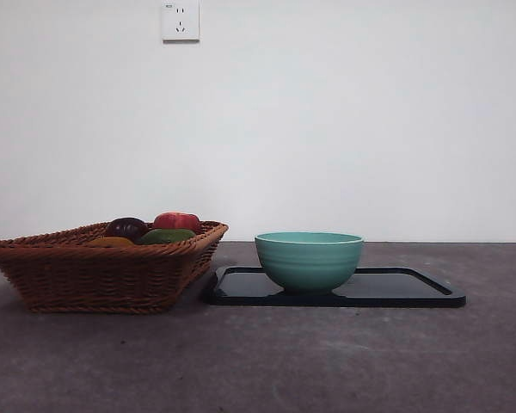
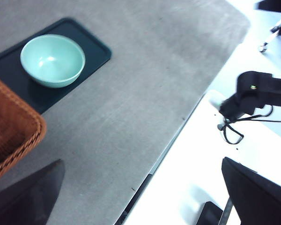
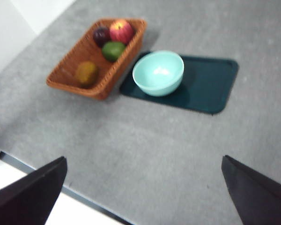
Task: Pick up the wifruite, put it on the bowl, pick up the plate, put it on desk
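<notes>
The orange-brown fruit [image 3: 87, 72] lies in the wicker basket [image 3: 75, 80], well ahead of the right pincer [image 3: 145, 197] (jaws spread, empty), beside the bowl [image 3: 158, 72]; the left pincer [image 2: 145, 199], equally spread, sees only the basket's corner.

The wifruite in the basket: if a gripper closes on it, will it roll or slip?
Likely rolls: the wifruite looks rounded and lies loose in the basket. Its dull skin probably grips fairly well. The orange-brown fruit lies apart, so little should crowd it.
</notes>
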